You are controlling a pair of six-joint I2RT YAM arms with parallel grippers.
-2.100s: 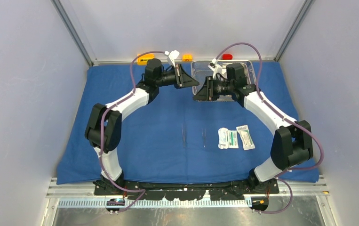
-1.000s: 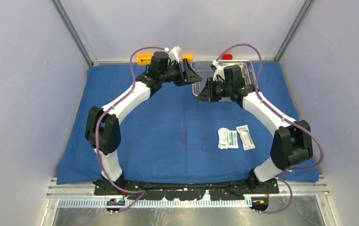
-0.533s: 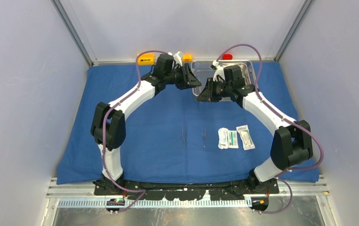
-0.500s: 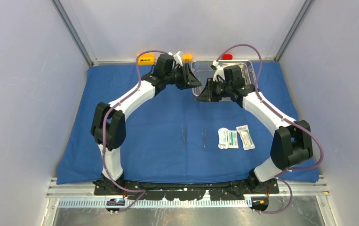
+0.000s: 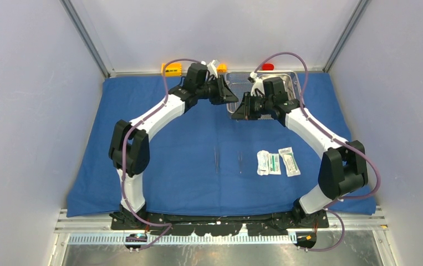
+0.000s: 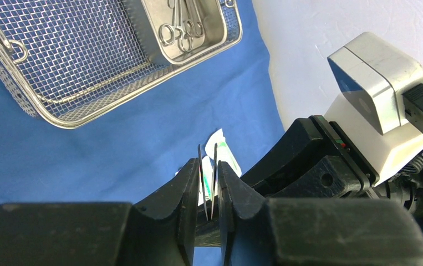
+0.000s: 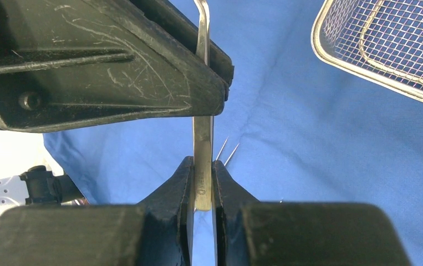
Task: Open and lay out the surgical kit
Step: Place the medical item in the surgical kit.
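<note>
Right wrist view shows the right hand (image 7: 202, 185) clamped narrowly on forceps (image 7: 202, 138).

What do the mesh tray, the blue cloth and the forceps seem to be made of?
Mesh tray: probably stainless steel; bright woven wire with a thicker shiny rim.
Blue cloth: woven fabric, matte, with soft creases.
Forceps: likely steel; a flat, silvery strip with a dull brushed face.

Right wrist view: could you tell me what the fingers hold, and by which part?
Steel tweezers, pinched at their flat near end; the left gripper holds them too.
</note>
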